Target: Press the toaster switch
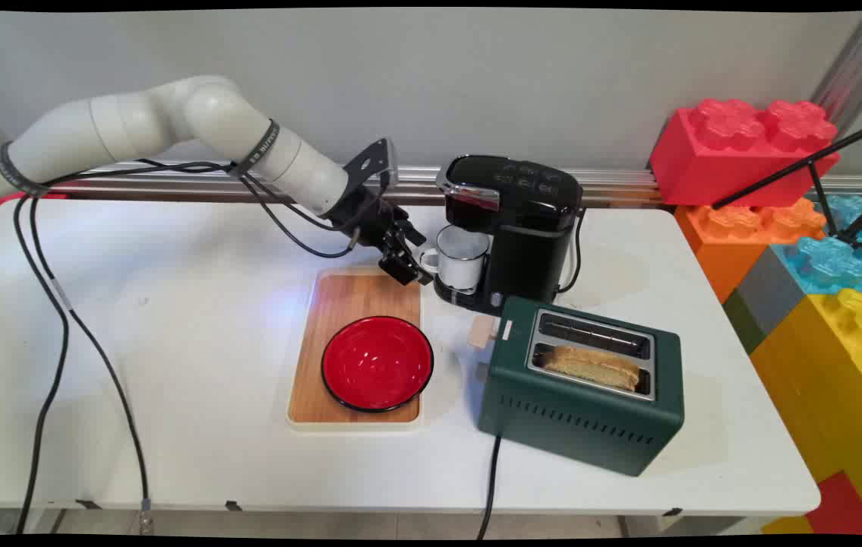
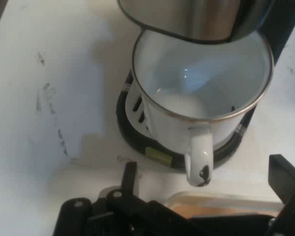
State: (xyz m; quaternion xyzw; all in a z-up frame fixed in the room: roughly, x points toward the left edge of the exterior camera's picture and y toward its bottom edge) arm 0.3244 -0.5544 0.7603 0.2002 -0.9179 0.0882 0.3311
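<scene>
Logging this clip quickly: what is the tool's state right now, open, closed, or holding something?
Tool: open and holding nothing, its fingers either side of the white mug's handle without closing on it.

Robot lab, mock kitchen table (image 1: 195, 319), toaster (image 1: 590, 395), giant toy bricks (image 1: 818, 251)

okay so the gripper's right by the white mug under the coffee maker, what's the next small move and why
Probably ease the gripper forward so its open jaws straddle the mug's handle. The hand view shows the handle pointing at the gripper and lying between the jaws, not yet touched, while the white mug sits on the coffee maker.
</scene>
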